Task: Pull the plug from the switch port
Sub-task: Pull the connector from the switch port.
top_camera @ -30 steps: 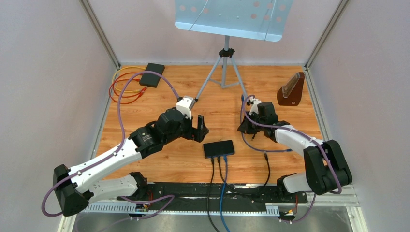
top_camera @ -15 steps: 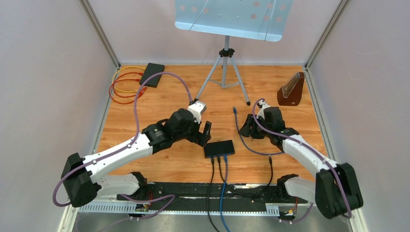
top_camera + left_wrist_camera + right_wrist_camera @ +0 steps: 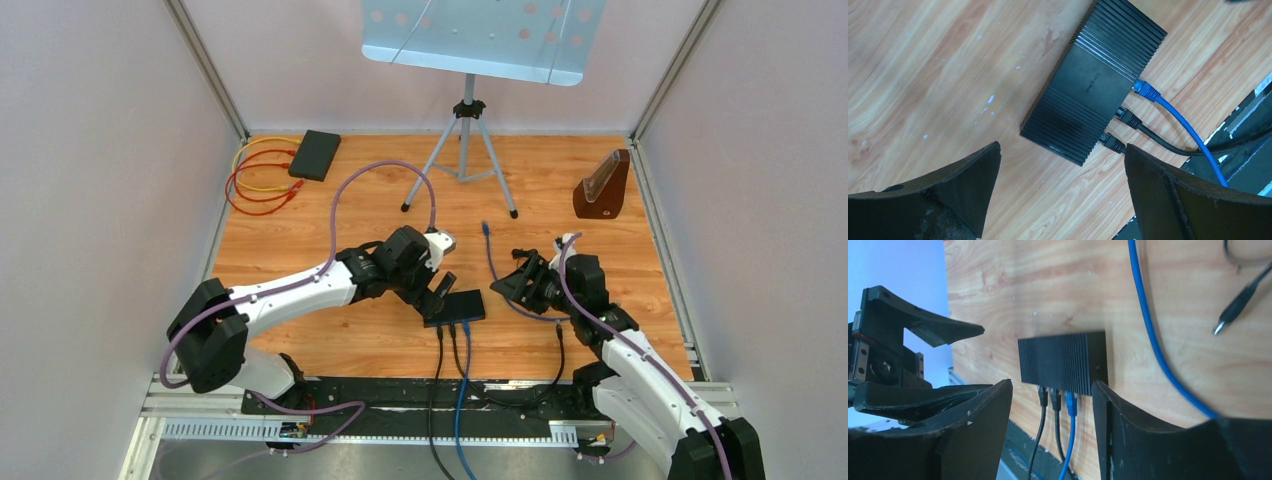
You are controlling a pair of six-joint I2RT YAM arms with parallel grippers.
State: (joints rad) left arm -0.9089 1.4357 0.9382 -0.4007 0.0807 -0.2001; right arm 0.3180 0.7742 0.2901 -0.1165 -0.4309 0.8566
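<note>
Looking down on a warm wood-grain tabletop (image 3: 330, 225), boxed in by pale lilac walls (image 3: 90, 150), grey metal posts in the far corners. Top centre: a pale blue music stand (image 3: 480, 35) on a grey tripod (image 3: 462, 150), feet planted on the wood. Upper left: a flat black box (image 3: 314, 155) beside loops of yellow and red cable (image 3: 255, 182). Upper right: a brown wedge-shaped metronome (image 3: 602, 186), close to the right wall. Along the bottom edge, a black strip (image 3: 450, 395) and a pale metal rail (image 3: 230, 428) by the arm bases.

Centre of the frame, a touch low: the black switch (image 3: 453, 306), flat on the wood, ribbed top plain to see from the left wrist. Three plugs (image 3: 1128, 118) seated in its near edge, two black and one blue, leads trailing off toward the bottom of the frame. Just to the right, a loose blue cable (image 3: 490, 262) snaking over the wood, free end pointing up-frame, and a loose black lead (image 3: 556, 335) lower down.

Over to the left gripper (image 3: 441, 293): poised right above the switch's left end, fingers spread wide, nothing held. And the right gripper (image 3: 512, 278): just right of the switch, fingers parted too, nothing between them, blue cable running close by.
</note>
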